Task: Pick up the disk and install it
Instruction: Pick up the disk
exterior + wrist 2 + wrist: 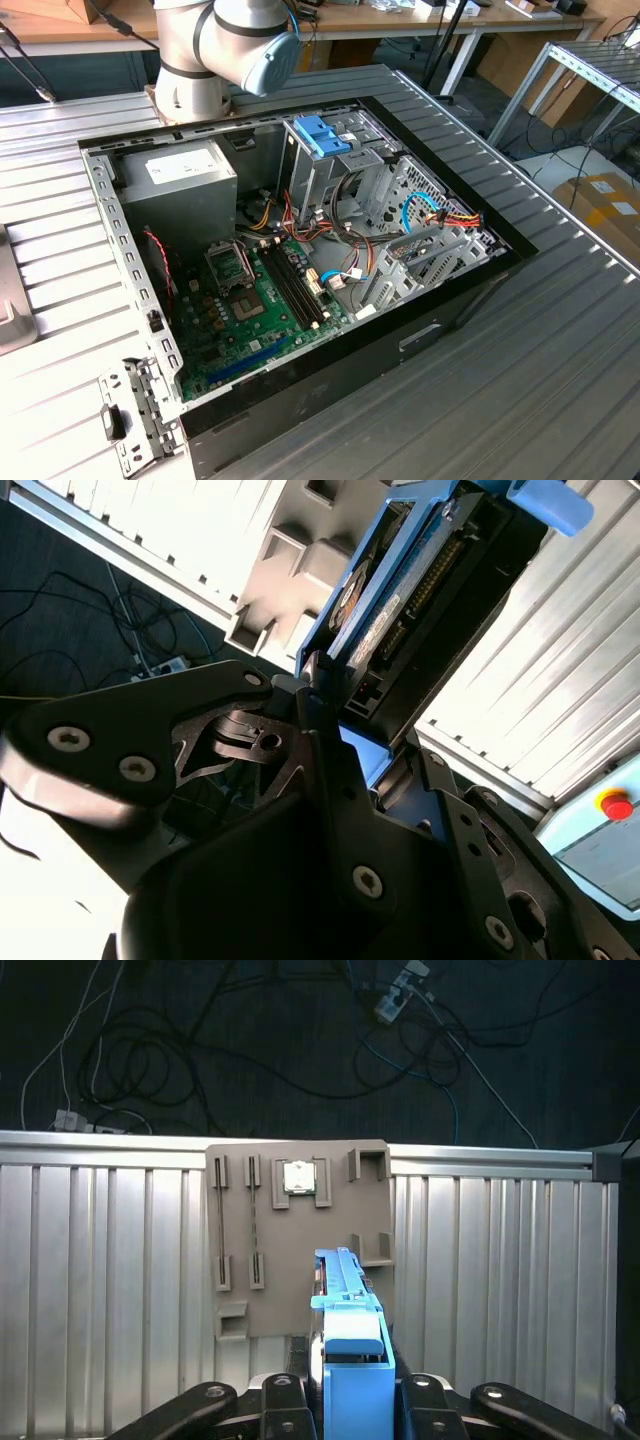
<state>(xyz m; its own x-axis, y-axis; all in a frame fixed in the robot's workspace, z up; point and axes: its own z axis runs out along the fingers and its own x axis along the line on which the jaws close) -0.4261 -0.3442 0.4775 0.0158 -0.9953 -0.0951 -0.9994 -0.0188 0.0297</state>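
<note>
Pick-up looks done: gripper [335,705] fingers [322,742] are clamped on the near end of the disk [400,590]. The disk hangs over the grey tray [290,1210] on the ribbed counter [100,1290]; whether it touches the tray, cannot tell. Install is left to do, by my reading: the disk is not seated in the drive cage [335,165]. It stands on edge, long axis running straight out from the fingers toward the tray.

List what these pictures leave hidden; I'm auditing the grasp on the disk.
Exterior view: the edge cuts off the arm.
First wrist view: the held end of the disk, between the fingers, runs off the edge.
Same view: the disk covers part of the grey tray.
</note>
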